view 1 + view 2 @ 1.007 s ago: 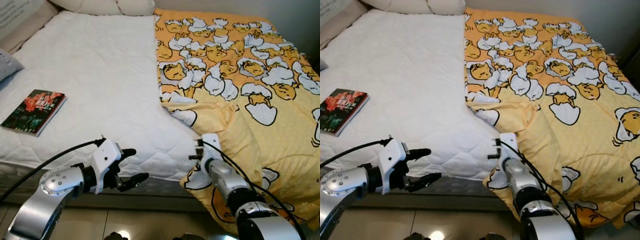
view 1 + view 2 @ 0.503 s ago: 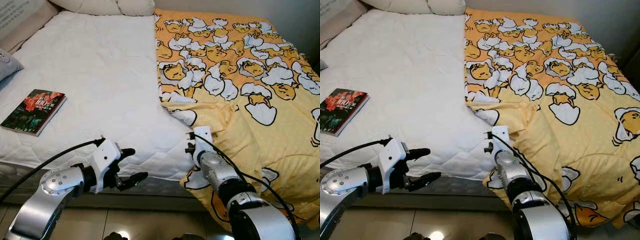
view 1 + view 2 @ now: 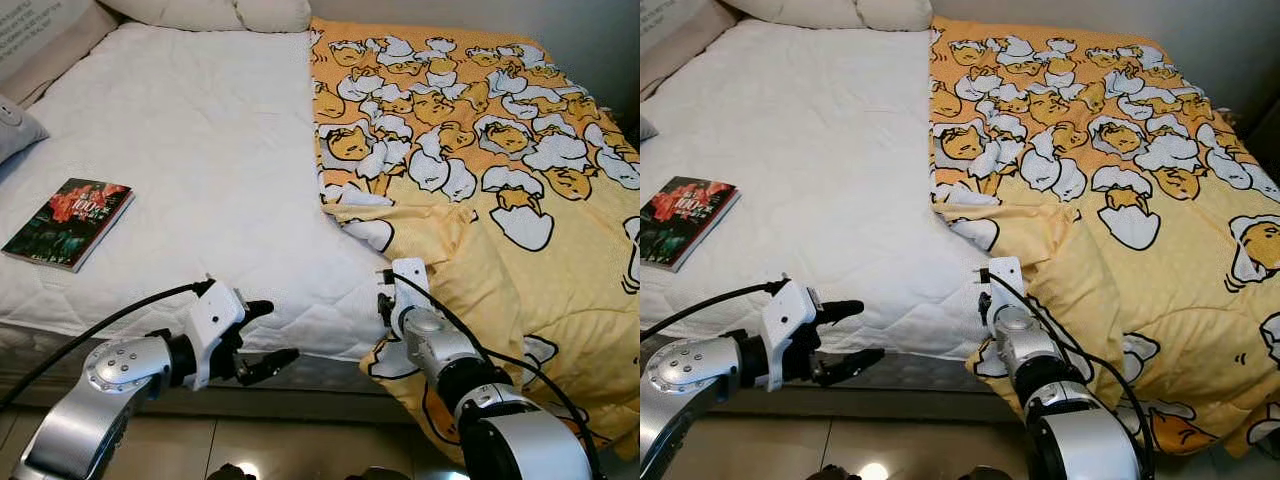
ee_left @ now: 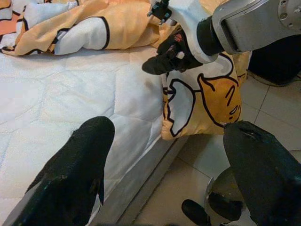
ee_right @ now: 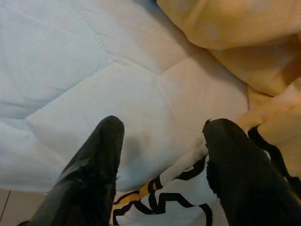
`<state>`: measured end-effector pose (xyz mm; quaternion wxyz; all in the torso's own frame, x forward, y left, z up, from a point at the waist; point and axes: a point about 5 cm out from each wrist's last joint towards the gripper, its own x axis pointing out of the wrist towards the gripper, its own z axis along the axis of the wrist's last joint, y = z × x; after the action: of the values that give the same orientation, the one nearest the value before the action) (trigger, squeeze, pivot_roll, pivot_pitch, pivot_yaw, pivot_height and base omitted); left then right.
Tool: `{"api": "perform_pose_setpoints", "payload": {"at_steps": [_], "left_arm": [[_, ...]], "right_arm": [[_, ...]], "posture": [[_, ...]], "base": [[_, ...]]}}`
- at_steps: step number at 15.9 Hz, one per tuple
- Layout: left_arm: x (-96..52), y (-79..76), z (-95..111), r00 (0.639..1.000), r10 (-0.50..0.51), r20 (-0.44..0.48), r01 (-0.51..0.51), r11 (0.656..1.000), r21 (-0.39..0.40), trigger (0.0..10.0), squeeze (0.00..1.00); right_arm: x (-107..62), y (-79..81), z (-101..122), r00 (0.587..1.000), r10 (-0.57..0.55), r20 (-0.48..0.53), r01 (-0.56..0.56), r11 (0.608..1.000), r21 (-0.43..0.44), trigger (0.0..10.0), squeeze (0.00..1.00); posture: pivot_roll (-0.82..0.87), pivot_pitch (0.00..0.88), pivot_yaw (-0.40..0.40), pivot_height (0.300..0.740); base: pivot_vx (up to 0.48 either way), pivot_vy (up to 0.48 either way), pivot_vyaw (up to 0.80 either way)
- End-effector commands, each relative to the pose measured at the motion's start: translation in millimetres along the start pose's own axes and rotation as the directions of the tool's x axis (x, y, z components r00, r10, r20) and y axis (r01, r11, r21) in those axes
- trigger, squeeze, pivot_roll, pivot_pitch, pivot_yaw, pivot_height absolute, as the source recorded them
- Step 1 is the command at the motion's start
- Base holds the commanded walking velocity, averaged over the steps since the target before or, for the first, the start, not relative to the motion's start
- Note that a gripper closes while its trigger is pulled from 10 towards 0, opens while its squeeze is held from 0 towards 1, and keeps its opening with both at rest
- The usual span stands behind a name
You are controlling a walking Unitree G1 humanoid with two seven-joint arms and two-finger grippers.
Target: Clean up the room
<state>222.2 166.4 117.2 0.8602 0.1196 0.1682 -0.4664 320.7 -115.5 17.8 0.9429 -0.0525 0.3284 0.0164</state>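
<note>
While the right end effector (image 3: pixel 985 300) is hovering with its fingers spread wide over the near edge of the mattress (image 3: pixel 200 180), the folded-back edge of the yellow duvet (image 3: pixel 480 200) is lying just beside it, one fingertip (image 5: pixel 244 188) nearly touching the hanging corner. The step in hand looks to be taking hold of that duvet edge so it can be drawn across the bare mattress. To do it well, the fingers should be closing on the thick folded hem rather than a single loose layer, and low enough to catch cloth without pinching the quilted mattress cover.

Further from the duvet edge, the left end effector (image 3: pixel 262 338) is waiting in front of the mattress side, also spread wide and holding nothing, well apart from the cloth. It could be taking a second hold along the same hem to keep the pull even.

Across the mattress from the duvet, the white surface is lying open, giving free room for spreading. A book (image 3: pixel 68 222) is resting near the far side of that open stretch and would be covered unless removed first. Pillows (image 3: pixel 210 12) are sitting at the head of the mattress.
</note>
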Motion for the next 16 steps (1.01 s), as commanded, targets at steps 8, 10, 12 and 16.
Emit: {"api": "perform_pose_setpoints", "payload": {"at_steps": [8,10,12,16], "left_arm": [[1.3,0.4,1,1.0,-0.005,-0.002,0.005,1.0,0.015,10.0,0.0],[1.3,0.4,1,1.0,-0.005,-0.002,0.005,1.0,0.015,10.0,0.0],[1.3,0.4,1,1.0,-0.005,-0.002,0.005,1.0,0.015,10.0,0.0],[2.5,-1.0,2,0.999,-0.034,-0.012,0.034,0.999,0.03,10.0,0.0]], "right_arm": [[0.3,-4.9,-5,1.0,-0.018,-0.026,0.018,1.0,0.007,10.0,1.0],[0.3,-4.9,-5,1.0,-0.018,-0.026,0.018,1.0,0.007,10.0,1.0],[0.3,-4.9,-5,1.0,-0.018,-0.026,0.018,1.0,0.007,10.0,1.0],[-0.6,-16.7,-29,0.987,-0.067,-0.145,0.088,0.985,0.146,10.0,0.0]], "posture": [[-0.02,0.054,-0.059,0.74],[-0.02,0.054,-0.059,0.74],[-0.02,0.054,-0.059,0.74],[-0.02,0.078,-0.05,0.74]], "base": [[0.0,0.0,0.0],[0.0,0.0,0.0],[0.0,0.0,0.0],[0.0,0.0,0.0]]}}
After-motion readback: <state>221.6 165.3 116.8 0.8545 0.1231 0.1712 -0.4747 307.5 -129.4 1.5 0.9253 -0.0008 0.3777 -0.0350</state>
